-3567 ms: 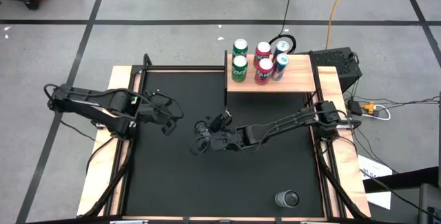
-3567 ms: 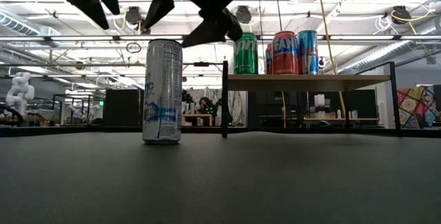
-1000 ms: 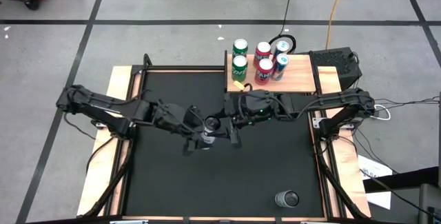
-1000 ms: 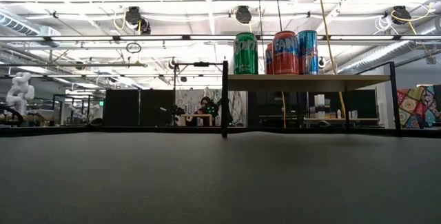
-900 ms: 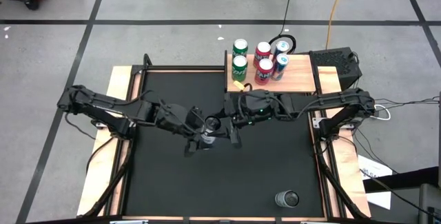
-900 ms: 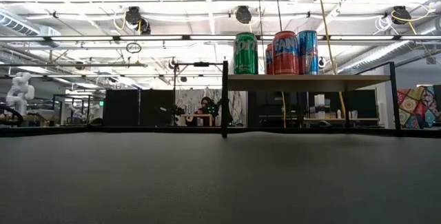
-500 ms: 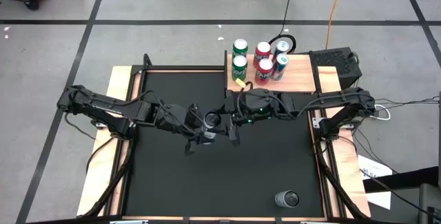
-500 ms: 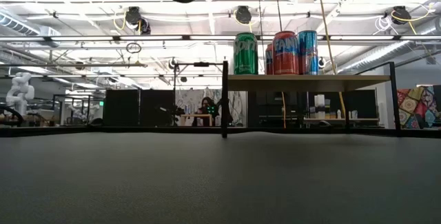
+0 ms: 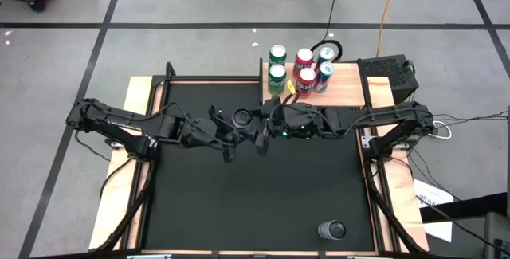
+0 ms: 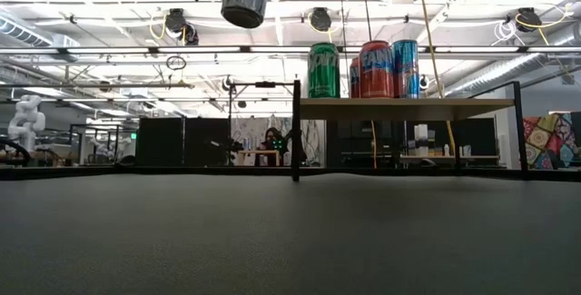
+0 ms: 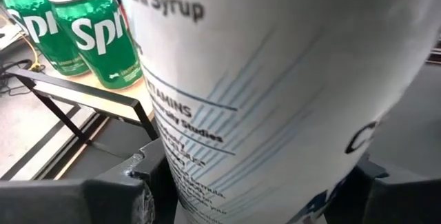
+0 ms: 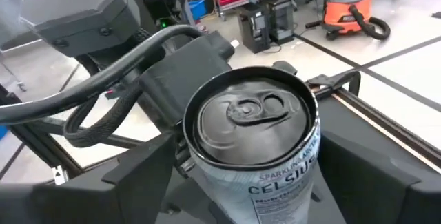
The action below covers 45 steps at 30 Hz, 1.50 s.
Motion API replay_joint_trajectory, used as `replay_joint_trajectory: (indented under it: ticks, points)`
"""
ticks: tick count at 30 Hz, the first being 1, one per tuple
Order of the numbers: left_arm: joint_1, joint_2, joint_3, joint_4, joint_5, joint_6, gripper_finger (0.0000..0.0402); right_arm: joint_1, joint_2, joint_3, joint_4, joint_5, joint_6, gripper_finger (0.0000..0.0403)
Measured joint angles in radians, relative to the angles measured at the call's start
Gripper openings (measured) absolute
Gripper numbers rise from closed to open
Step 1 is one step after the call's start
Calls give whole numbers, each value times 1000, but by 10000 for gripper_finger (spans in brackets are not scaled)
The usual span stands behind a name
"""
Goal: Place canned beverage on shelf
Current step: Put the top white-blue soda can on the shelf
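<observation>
Gripping the tall white-and-blue aluminium can (image 9: 241, 117) at frame centre, the left end effector (image 9: 231, 131) hasn't reached the light-brown wooden shelf (image 9: 347, 92); the right end effector (image 9: 259, 130) has its jaws around the top of the same can.

White can (image 12: 253, 145): glossy printed metal wall, black lid with pull tab. Green cans (image 11: 76, 27): shiny metal, bright lacquered print. Shelf (image 9: 344, 93): pale wood board, smooth and matt, on thin black metal posts. Mat (image 9: 239, 203): black, matt, finely textured. Table edge (image 9: 131, 111): bare light wood. Left gripper (image 9: 229, 139): dark matt plastic. Cable sleeve (image 12: 103, 124): black braided weave.
</observation>
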Motion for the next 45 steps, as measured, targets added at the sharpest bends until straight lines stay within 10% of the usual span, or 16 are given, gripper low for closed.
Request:
replay_joint_trajectory:
  ticks: [13, 20, 45]
  points:
    - [3, 0, 0, 38, 8, 0, 255, -2, 10, 0, 19, 0, -56, 309]
    - [5, -1, 0, 36, 17, -30, 256, -3, 10, 0, 18, 2, -59, 231]
    - [127, 27, 26, 258, 139, 58, 257, -207, -218, -3, -266, -245, -85, 227]
